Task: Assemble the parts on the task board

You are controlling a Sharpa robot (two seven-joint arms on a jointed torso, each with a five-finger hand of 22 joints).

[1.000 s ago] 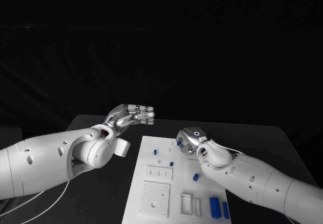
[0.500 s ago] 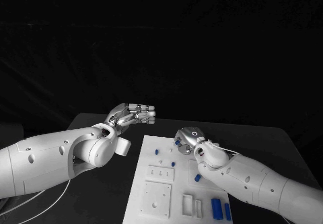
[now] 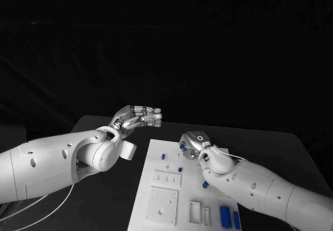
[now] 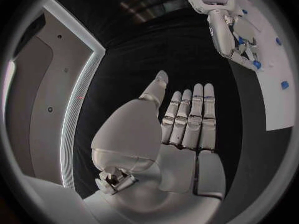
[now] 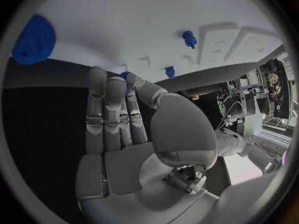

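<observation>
- right silver hand (image 3: 192,143) has crept a bit left along the flat white task board (image 3: 158,179), fingers (image 5: 104,115) curled, pinching a small blue part (image 5: 125,75)
- left silver hand (image 3: 141,118) hangs over the matte black surface (image 3: 277,142), fingers (image 4: 192,115) straight, holding nothing

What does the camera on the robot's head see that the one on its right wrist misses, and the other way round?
The head view alone shows the left hand raised beside the task board, holding nothing, and two long blue parts at the board's near end. The right wrist view alone shows a blue gear close up. Both share the white board and the right hand reaching onto it.
</observation>
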